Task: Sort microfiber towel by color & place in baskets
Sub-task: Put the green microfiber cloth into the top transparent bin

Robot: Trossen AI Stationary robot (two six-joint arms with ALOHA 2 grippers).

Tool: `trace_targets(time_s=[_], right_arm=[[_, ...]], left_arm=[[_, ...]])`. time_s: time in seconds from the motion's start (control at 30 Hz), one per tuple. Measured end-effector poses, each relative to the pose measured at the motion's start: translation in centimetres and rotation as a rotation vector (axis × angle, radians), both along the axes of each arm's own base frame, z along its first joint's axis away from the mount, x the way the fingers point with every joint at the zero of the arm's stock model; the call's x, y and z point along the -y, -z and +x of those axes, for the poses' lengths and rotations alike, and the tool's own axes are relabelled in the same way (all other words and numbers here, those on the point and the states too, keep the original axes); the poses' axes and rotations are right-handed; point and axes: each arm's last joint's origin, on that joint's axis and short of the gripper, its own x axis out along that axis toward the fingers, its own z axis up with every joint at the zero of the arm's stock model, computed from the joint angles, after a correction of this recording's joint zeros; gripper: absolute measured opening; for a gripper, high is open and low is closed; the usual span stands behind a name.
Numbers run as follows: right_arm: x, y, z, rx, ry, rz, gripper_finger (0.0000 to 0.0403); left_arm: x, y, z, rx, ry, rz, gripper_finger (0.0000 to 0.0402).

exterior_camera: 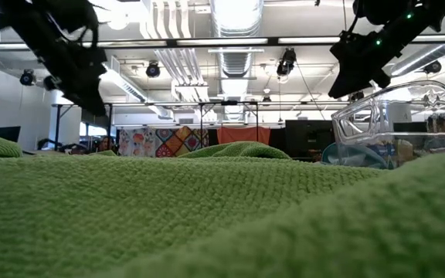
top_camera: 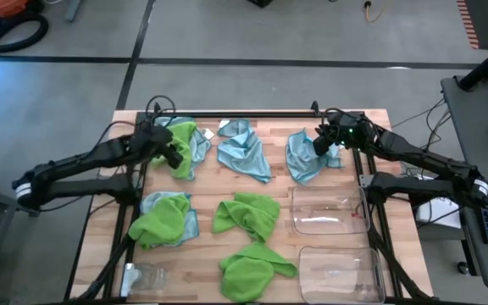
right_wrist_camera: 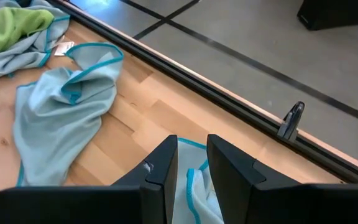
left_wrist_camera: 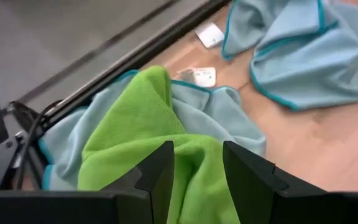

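On the wooden table lie lime green and sky blue towels. At the far left a green towel (top_camera: 183, 135) rests on a blue one (left_wrist_camera: 222, 112). My left gripper (top_camera: 174, 154) hovers over it, open by a narrow gap, with green cloth (left_wrist_camera: 197, 162) showing between the fingers. My right gripper (top_camera: 318, 146) hovers over the far-right blue towel (top_camera: 303, 161), also narrowly open, with the blue cloth (right_wrist_camera: 191, 186) below it. In the low view both grippers (exterior_camera: 91, 100) (exterior_camera: 348, 86) are above the table with nothing hanging from them. Two clear baskets (top_camera: 295, 212) (top_camera: 305, 269) stand at the near right.
Another blue towel (top_camera: 244, 151) lies at the far middle. A green towel on a blue one (top_camera: 163, 219) and two green towels (top_camera: 248, 213) (top_camera: 252, 267) lie nearer. A clear jar (top_camera: 146, 275) stands at the near left. A black rail (top_camera: 244, 113) runs along the far edge.
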Motion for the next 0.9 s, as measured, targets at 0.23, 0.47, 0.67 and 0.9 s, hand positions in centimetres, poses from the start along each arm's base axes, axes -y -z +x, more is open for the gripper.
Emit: trace_targets(time_s=[0.23, 0.47, 0.67, 0.9], right_arm=[[0.0, 0.0, 0.0, -0.005, -0.004, -0.005, 0.0082], [0.0, 0.0, 0.0, -0.008, -0.008, -0.007, 0.0082], [0.0, 0.0, 0.0, -0.02, -0.018, -0.018, 0.0082], [0.0, 0.0, 0.0, -0.021, -0.019, -0.019, 0.0082]], left_arm=[[-3.6, 2.9, 0.6, -0.142, -0.04, -0.159, 0.0123], [-5.2, 5.7, 1.4, -0.231, -0.023, -0.321, 0.0123], [-5.9, 7.5, 2.1, -0.292, -0.01, -0.359, 0.0123], [-6.6, 8.5, 3.1, -0.291, 0.031, -0.369, 0.01]])
